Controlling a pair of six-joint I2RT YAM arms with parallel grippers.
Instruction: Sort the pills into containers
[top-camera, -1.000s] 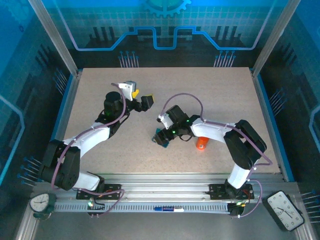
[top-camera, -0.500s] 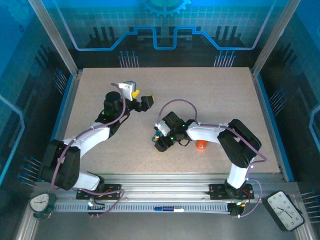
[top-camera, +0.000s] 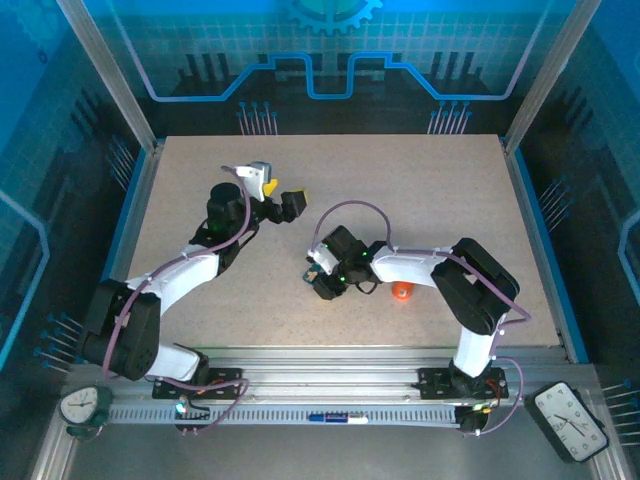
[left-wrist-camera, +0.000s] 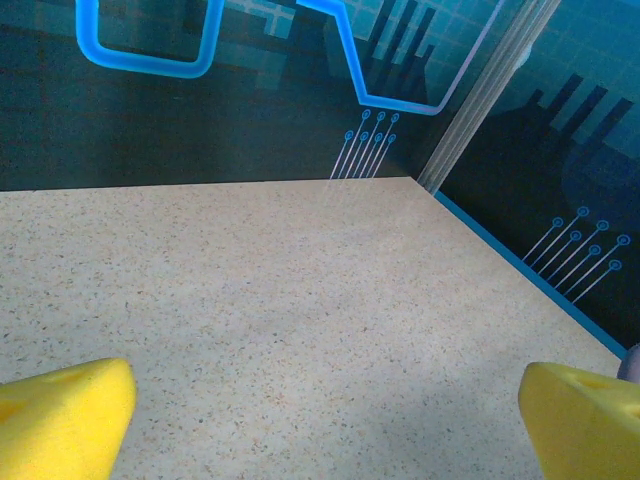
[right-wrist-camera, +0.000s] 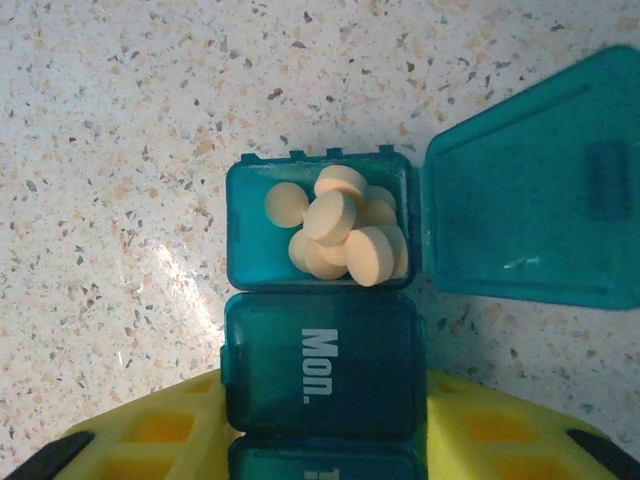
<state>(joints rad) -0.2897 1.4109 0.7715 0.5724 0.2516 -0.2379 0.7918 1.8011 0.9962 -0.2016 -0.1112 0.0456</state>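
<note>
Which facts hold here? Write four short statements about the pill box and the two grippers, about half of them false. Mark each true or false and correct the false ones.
1. One compartment of the pill box stands open and holds several pills. True.
2. The Mon. compartment is open. False: its lid is shut; the open compartment is the one next to it.
3. The left gripper holds a pill. False: it is open, with nothing between its fingers, over the bare table.
4. The right gripper is shut on the pill box. True.
</note>
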